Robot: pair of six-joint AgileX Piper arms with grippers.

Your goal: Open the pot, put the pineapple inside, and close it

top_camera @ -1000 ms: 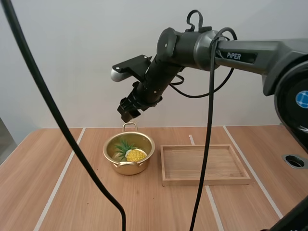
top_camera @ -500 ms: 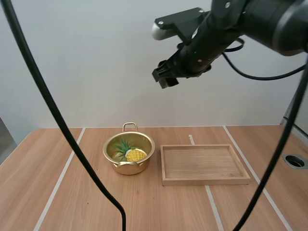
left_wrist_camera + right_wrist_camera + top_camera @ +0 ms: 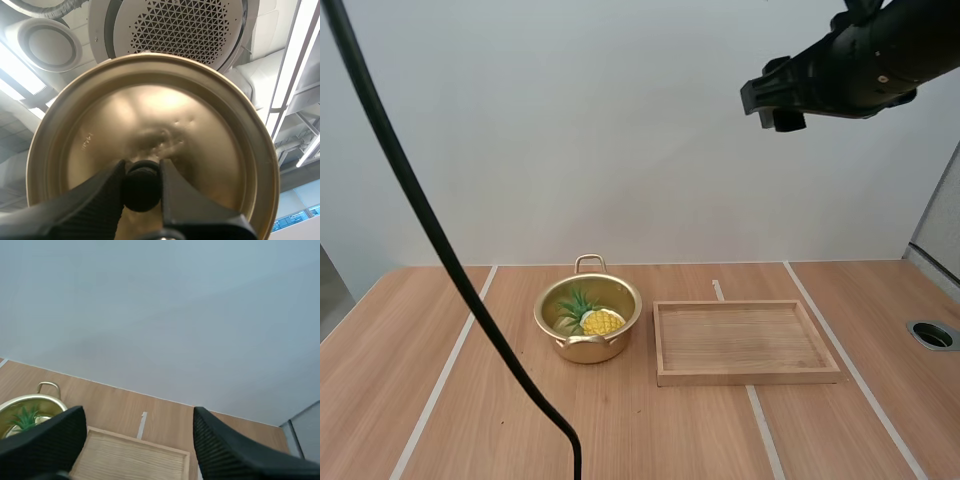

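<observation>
The right end effector [image 3: 139,412] stands wide open with nothing between its fingers. A second ago it hung just above the pot; since then it has climbed and swung off to its own right side, and it now sits high over the wooden tray [image 3: 745,340]. Below it and off to its left is the gold pot [image 3: 588,318], uncovered on the desk [image 3: 880,420], just beside the tray. The pineapple [image 3: 592,320] lies inside the pot, its green leaves against the inner wall. The placing step therefore looks finished, and the retreat reads as this arm clearing the space above the pot. The left end effector [image 3: 141,167] is clamped on the black knob [image 3: 141,187] of the lid [image 3: 150,125], whose gold face spreads out beyond the fingertips. The lid is held well clear of the pot. What remains, by my judgement, is closing: the lid must come down level and centred on the rim, which is now unobstructed.
</observation>
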